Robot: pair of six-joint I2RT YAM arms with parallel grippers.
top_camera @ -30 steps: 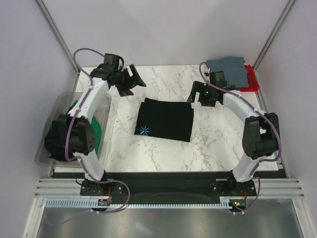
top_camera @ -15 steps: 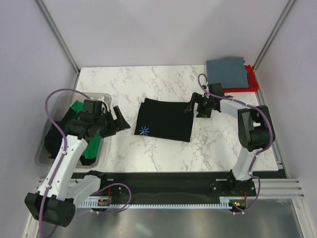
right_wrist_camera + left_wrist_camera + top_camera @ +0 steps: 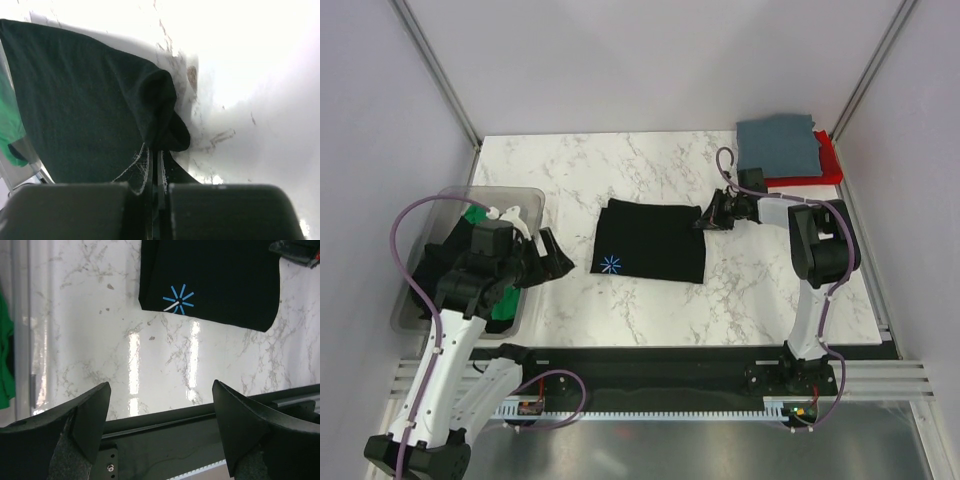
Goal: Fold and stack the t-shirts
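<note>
Black shirt (image 3: 653,240), folded, print (image 3: 611,264) uppermost, lies flat at the centre of the surface (image 3: 620,160). Right gripper (image 3: 706,218) is pinching the shirt's far right corner, with cloth bunched between its fingers. Left gripper (image 3: 552,256), spread wide and holding nothing, hangs between the bin (image 3: 490,190) and the black shirt. Green shirt (image 3: 475,215) lies in the bin. Grey-blue shirt (image 3: 778,145) rests on red shirt (image 3: 825,165) at the surface's far right corner.

The worktop (image 3: 650,165) is white marble with grey veins, glossy, and bright strips of light reflect on it. Plain pale lilac walls (image 3: 650,60) stand around it, with slanted aluminium posts (image 3: 432,68) in the corners. A black strip (image 3: 660,358) runs along the near edge.
</note>
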